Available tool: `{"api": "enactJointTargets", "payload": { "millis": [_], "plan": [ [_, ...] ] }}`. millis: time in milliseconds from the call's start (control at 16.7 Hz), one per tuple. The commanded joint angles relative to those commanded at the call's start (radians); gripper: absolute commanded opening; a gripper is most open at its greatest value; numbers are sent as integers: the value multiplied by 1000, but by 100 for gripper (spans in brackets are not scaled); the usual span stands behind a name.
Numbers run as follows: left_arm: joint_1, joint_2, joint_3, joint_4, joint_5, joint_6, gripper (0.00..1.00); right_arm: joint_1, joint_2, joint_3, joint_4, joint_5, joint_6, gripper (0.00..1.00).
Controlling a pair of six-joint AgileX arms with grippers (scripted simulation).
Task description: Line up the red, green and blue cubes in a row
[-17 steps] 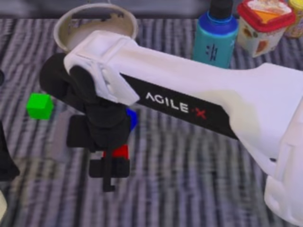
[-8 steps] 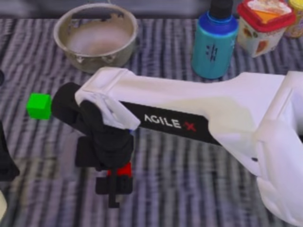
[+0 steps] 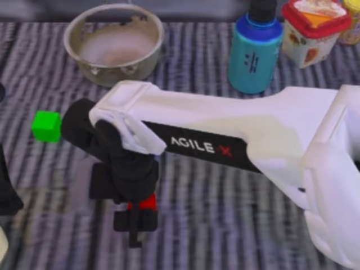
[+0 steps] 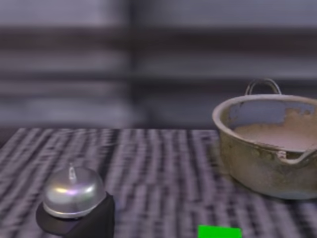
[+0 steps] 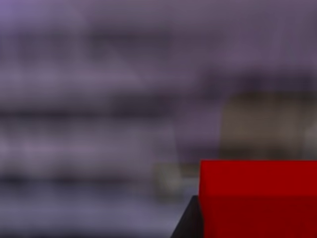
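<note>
A: Left to right: left arm parked at the left edge, barely in frame, can't tell its claw state. green cube (image 3: 46,126) sits alone left of centre, near the metal pot (image 3: 114,42). Desk bell (image 4: 73,192) shows only on the left wrist cam.

B: And the right gripper (image 3: 135,216)?

A: Centre-left of the table, clamped on the red cube (image 3: 147,202). Blue cube is hidden, probably under the wrist.

B: Then set red in line with blue, edges square, and let go only once it sits flat on the striped cloth (image 3: 225,225). Blue bottle (image 3: 255,48) is well clear.
</note>
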Motion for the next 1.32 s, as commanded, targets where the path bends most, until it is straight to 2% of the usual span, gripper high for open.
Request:
{"api": "enactJointTargets", "payload": {
  "millis": [420,1020,1320],
  "plan": [
    [0,0,0,0,0,0,100,0,0,0,0,0,0,98],
    [0,0,0,0,0,0,100,-1,0,4,-4,0,-1,100],
    [0,0,0,0,0,0,100,3,-7,138,-151,-1,-1,100]
  ]
}}
